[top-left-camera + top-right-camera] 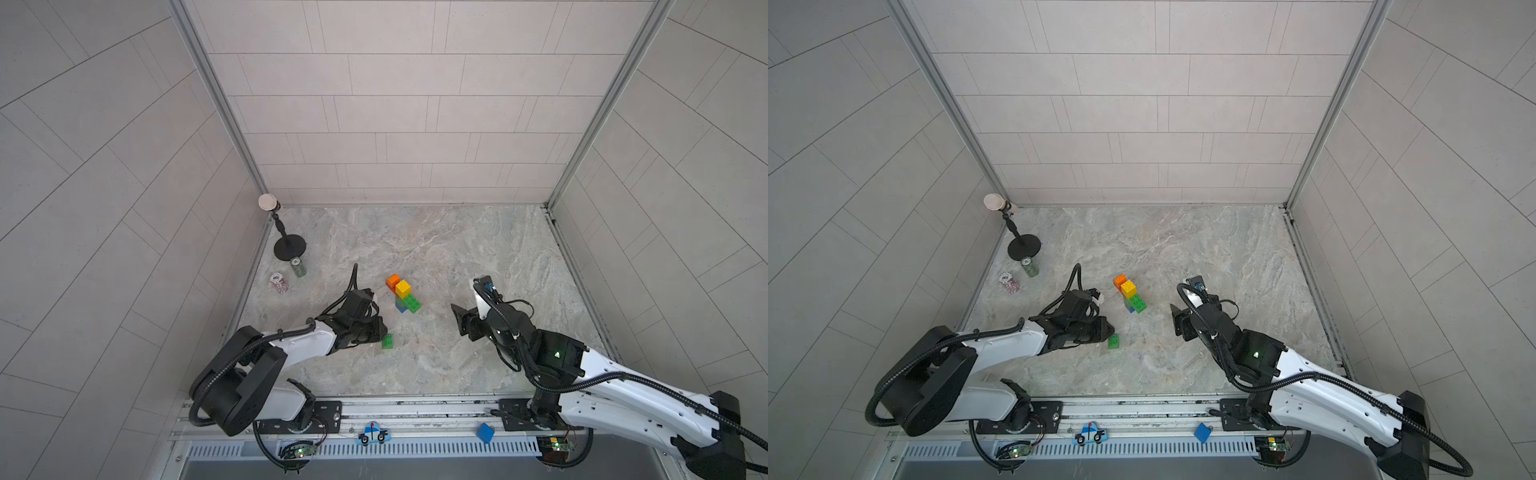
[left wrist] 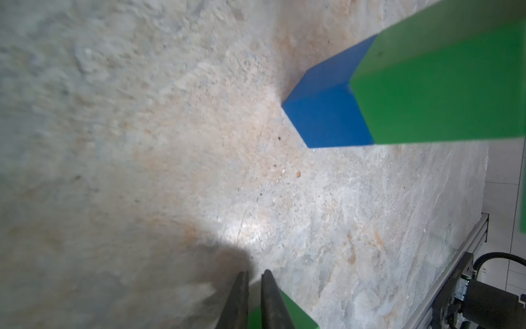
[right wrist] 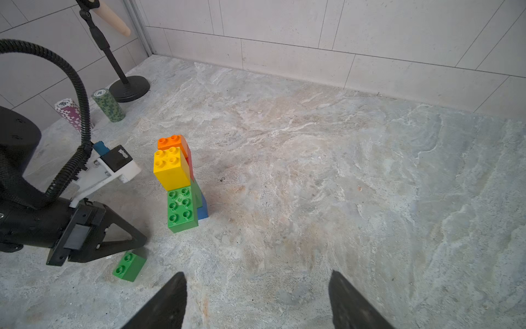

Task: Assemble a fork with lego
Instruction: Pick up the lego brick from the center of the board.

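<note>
In a top view the part-built fork (image 1: 402, 293) stands upright mid-worktop (image 1: 478, 257), with bare room behind it and to its right. The left end effector (image 1: 380, 334) tips reach a loose green brick (image 1: 387, 341).

Left wrist: its fingers (image 2: 273, 299) are pressed nearly together, gripping nothing.

Right wrist: the right end effector (image 3: 257, 276) gapes wide, empty. Print on the chip stacks (image 3: 109, 105) is unreadable.

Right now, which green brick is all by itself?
The small green brick by the left fingers; the others are built into the standing fork.
</note>
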Robot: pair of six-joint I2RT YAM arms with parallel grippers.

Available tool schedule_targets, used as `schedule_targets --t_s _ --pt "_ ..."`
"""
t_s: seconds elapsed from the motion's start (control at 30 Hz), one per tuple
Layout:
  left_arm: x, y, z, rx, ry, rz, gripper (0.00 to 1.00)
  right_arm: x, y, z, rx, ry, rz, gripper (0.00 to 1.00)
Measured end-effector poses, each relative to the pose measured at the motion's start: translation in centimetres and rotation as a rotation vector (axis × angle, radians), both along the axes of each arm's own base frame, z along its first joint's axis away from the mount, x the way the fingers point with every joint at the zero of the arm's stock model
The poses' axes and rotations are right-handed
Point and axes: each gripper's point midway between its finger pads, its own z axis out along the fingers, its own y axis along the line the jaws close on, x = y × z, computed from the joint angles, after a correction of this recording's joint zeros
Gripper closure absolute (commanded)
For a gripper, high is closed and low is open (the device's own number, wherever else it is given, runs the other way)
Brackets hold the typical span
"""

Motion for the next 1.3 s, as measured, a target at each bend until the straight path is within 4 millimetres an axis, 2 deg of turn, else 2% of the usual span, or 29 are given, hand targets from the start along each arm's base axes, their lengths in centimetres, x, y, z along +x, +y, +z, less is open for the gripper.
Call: schedule_targets --t_s 0.43,0.57,0.67,0.8,0.9,1.03,1.13,1.3 --pt "-4.6 -1.1 -0.1 -0.004 0.005 -0.024 0.84 0.0 -0.5 -0.4 0.022 0.026 -0.045 0.18" --pt "-6.3 -2.3 0.0 -0.01 0.014 -0.07 0.83 -0.4 -0.8 -1.8 0.061 0.102 -0.095 0.18" --pt "-7.1 -2.6 -0.1 -0.013 0.015 -0.087 0.83 -1.8 0.0 -3.3 0.099 0.163 -0.095 0.18" --pt "-7.0 0.2 0.3 0.012 -0.024 0.006 0.76 -4.5 2.5 -5.3 0.095 0.234 -0.032 0.14" --pt "-5.6 3.3 1.8 0.002 -0.107 0.141 0.66 -6.7 5.2 -7.0 0.056 0.273 0.024 0.11" --pt "-2.2 7.5 4.6 -0.067 -0.193 0.358 0.63 -7.6 9.0 -8.7 0.0 0.311 0.025 0.08" --pt "-1.0 10.1 4.6 -0.061 -0.185 0.46 0.63 -7.5 11.7 -9.6 0.0 0.332 0.007 0.06" --pt "-1.3 10.4 3.5 -0.053 -0.122 0.441 0.61 -7.3 14.0 -11.0 -0.007 0.371 -0.031 0.11"
